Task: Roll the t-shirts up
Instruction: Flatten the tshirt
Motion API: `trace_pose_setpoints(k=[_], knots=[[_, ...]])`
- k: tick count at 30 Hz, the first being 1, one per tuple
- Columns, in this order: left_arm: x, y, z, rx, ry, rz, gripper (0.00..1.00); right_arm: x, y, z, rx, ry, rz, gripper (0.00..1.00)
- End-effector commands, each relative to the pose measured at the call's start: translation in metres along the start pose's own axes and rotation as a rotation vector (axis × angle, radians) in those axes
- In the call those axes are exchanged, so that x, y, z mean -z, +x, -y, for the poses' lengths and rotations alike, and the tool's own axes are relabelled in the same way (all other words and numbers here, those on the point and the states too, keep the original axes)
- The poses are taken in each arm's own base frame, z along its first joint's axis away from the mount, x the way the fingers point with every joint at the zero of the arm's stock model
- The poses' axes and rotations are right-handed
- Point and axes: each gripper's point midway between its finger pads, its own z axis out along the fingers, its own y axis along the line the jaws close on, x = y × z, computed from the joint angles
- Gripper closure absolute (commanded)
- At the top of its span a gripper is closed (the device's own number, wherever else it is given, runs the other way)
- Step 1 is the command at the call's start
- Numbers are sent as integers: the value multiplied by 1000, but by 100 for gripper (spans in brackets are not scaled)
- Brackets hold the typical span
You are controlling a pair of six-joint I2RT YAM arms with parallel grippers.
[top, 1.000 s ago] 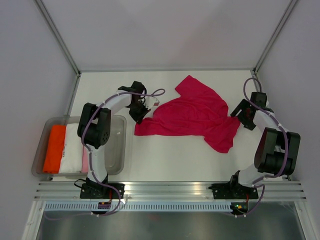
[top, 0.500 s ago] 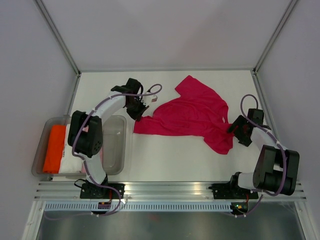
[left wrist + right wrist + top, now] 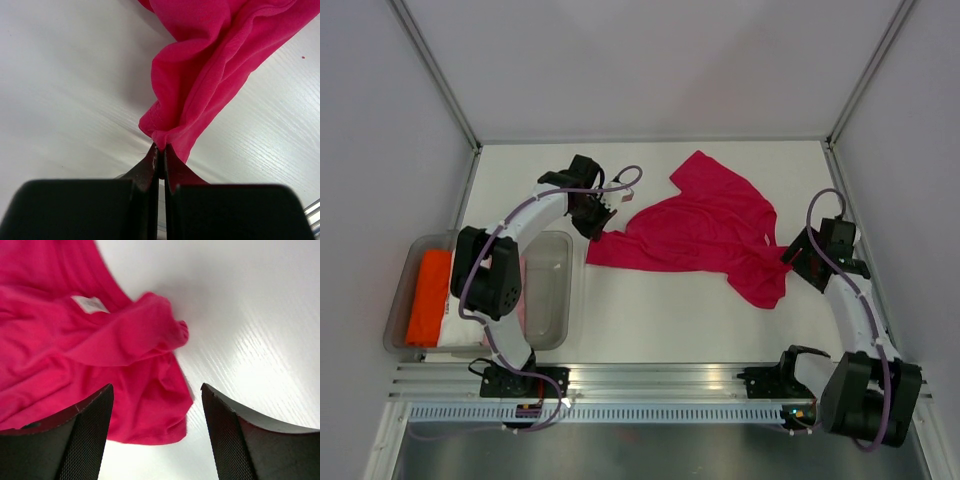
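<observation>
A deep magenta t-shirt [image 3: 710, 235] lies crumpled on the white table, spread from the middle toward the right. My left gripper [image 3: 599, 229] is at its left corner. In the left wrist view this gripper [image 3: 160, 149] is shut on a bunched fold of the shirt's hem [image 3: 215, 65]. My right gripper [image 3: 794, 259] hovers at the shirt's right edge. In the right wrist view it [image 3: 156, 390] stands open, its fingers straddling a lower corner of the shirt [image 3: 75, 340] without touching it. A white label [image 3: 90, 304] shows on the cloth.
A clear plastic tub [image 3: 555, 300] stands at the left near edge and holds folded orange cloth [image 3: 428, 295] and white cloth [image 3: 465, 290]. Grey walls and metal posts enclose the table. An aluminium rail [image 3: 660, 378] runs along the near edge.
My right arm has swung its gripper slightly up and toward the near edge. My left gripper, still shut on the cloth, has risen a little.
</observation>
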Motion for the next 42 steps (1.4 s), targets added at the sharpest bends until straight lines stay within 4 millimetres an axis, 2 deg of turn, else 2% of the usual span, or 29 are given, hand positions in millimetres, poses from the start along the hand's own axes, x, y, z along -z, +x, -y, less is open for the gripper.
trace_pose_setpoints(k=[1, 3, 5, 9, 13, 17, 19, 20, 21, 23, 25, 27, 28, 31, 32, 33, 34, 35, 36, 37, 38, 39, 40, 42], knots=[[16, -16, 6, 4, -6, 69, 98, 46, -42, -7, 4, 15, 183, 23], [17, -18, 6, 6, -5, 72, 98, 54, -46, -5, 21, 41, 182, 23], [17, -20, 8, 8, 3, 81, 98, 47, -34, -2, 26, 45, 132, 23], [16, -22, 11, 23, 17, 87, 98, 18, -1, 5, 25, 62, 38, 24], [17, -23, 13, 25, 25, 93, 98, -7, 28, -9, 85, 56, -48, 24], [20, -27, 12, 25, 18, 104, 98, -38, 58, -1, 103, 87, -141, 27], [24, -29, 12, 24, 12, 112, 98, -44, 67, -1, 101, 76, -166, 46], [25, -29, 12, 21, 9, 116, 98, -45, 65, -2, 100, 67, -154, 57], [27, -29, 12, 21, 4, 118, 98, -46, 64, -2, 101, 68, -147, 78], [35, -32, 12, 20, -10, 136, 98, -43, 54, 0, 106, 95, -114, 100], [43, -35, 11, 18, -27, 157, 98, -37, 42, -3, 116, 98, -82, 100], [61, -42, 11, 10, -53, 197, 98, -20, 17, -15, 123, 74, -18, 100], [68, -45, 9, 7, -73, 212, 98, -7, -6, -30, 122, 44, 38, 100], [103, -57, 6, -9, -142, 283, 98, 39, -48, -44, 123, 16, 163, 100], [113, -59, 6, -12, -160, 300, 98, 72, -73, -57, 114, -22, 238, 100], [134, -66, 6, -27, -195, 344, 98, 90, -86, -62, 114, -38, 278, 100], [147, -68, 7, -34, -212, 365, 98, 124, -113, -77, 100, -88, 358, 100], [158, -69, 9, -37, -223, 375, 98, 145, -118, -78, 99, -103, 380, 100], [185, -77, 8, -50, -267, 427, 98, 164, -126, -84, 97, -130, 409, 100], [198, -78, 9, -53, -287, 448, 98, 201, -146, -94, 87, -179, 485, 100], [210, -79, 10, -57, -304, 462, 98, 220, -148, -94, 83, -190, 502, 100], [233, -85, 10, -68, -344, 508, 98, 239, -154, -96, 76, -211, 535, 100], [252, -86, 13, -80, -373, 546, 98, 274, -167, -99, 58, -251, 608, 100], [285, -91, 17, -104, -421, 608, 98, 309, -172, -96, 36, -279, 667, 100]])
